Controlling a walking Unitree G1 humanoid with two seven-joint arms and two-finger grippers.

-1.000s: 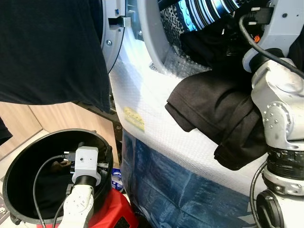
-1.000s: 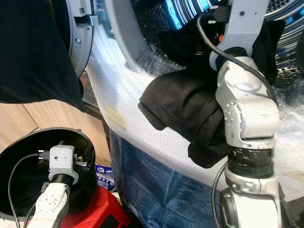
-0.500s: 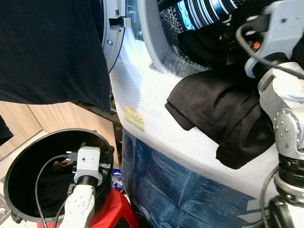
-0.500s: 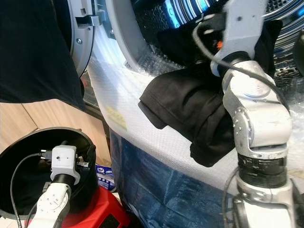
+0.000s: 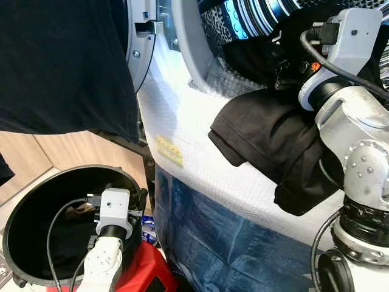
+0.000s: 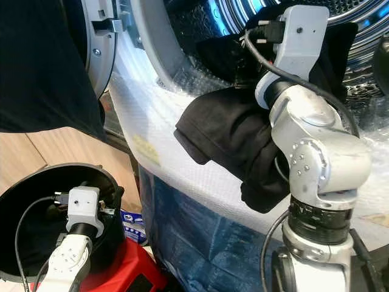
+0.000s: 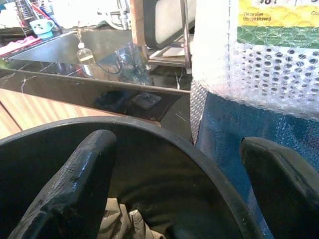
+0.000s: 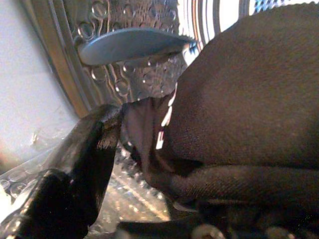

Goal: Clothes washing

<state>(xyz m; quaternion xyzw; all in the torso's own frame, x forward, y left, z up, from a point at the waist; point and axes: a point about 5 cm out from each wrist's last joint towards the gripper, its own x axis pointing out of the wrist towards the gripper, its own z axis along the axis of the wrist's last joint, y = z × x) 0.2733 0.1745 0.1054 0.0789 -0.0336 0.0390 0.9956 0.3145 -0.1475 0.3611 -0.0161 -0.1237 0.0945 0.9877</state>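
Right arm (image 6: pixel 316 158) raised, elbow bent, forearm reaching up and forward; right gripper (image 8: pixel 149 139) has one black finger (image 8: pixel 75 164) visible against dark cloth (image 8: pixel 239 109), other finger hidden, closure unclear. Left arm (image 5: pixel 103 261) low, wrist pointing forward and down; left gripper (image 7: pixel 179 184) with fingers (image 7: pixel 75 184) spread wide apart, nothing between them.

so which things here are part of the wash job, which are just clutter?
Job: black garment hanging over the drum opening; washer drum; black tub with clothes inside; right gripper in the drum; left gripper over the tub.
Clutter: teal mug; bottle; red box.
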